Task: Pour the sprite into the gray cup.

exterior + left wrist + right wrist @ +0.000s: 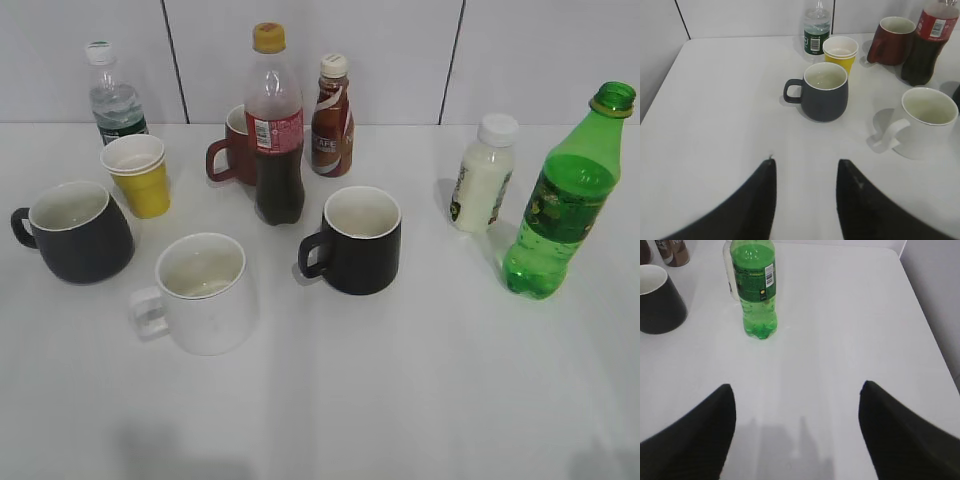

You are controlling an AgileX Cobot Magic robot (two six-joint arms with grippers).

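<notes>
The right end effector (795, 430) has its jaws spread wide and holds nothing, hanging above bare tabletop (850, 315) with the sprite (756, 290) ahead of it and a little to the left; the left end effector (805, 200) is parted more narrowly, also empty, with the gray cup (824, 92) straight ahead and well apart. In the exterior view the sprite (565, 200) stands upright at the far right, capped, just beside a small white bottle (482, 172), while the gray cup (78, 230) sits at the far left, handle outward — the whole spread of mugs lies between them. The bottle looks like thin plastic, partly full: probably light to moderate in weight, smooth, and apt to give under a hard squeeze, though with the cap on that should not push liquid out. The labelled mid-body looks like the safest place to grip, low enough to stay balanced when tilted. Neither arm shows in the exterior view; only the wrist views reveal the jaws. The exterior view alone shows the capped top and both task objects together — each wrist camera catches only one.
</notes>
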